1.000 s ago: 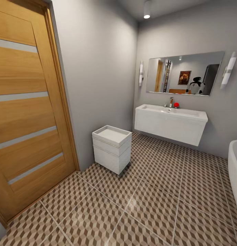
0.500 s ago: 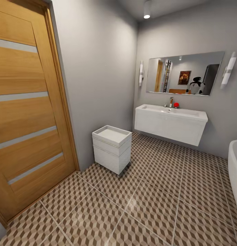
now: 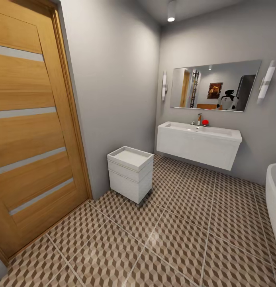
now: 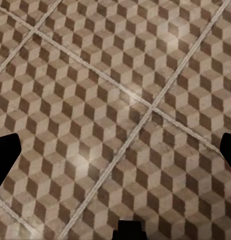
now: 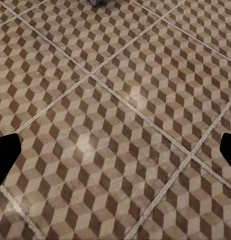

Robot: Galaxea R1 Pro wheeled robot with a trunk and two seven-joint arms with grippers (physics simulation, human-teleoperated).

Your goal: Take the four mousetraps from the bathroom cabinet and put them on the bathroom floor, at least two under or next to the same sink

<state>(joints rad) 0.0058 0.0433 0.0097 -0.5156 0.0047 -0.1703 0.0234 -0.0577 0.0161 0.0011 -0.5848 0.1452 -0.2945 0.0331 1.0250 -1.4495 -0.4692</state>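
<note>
The white wall-hung bathroom sink [image 3: 197,145] with a chrome tap [image 3: 199,119] hangs on the far wall, right of centre in the head view. The cube-patterned bathroom floor [image 3: 173,239] spreads out in front of it. The mousetraps and the cabinet are out of view. My left gripper [image 4: 115,152] hangs over bare tiles [image 4: 120,95], its dark fingertips [image 4: 5,155] wide apart, open and empty. My right gripper [image 5: 115,152] is likewise open over the tiled floor [image 5: 120,100], with nothing between its fingertips [image 5: 5,155].
A small white drawer unit [image 3: 130,173] stands by the left wall. A wooden door [image 3: 30,127] stands at the near left. A white bathtub's edge [image 3: 275,199] shows at the right. A mirror [image 3: 215,85] hangs above the sink, and a small red object [image 3: 205,122] sits beside the tap.
</note>
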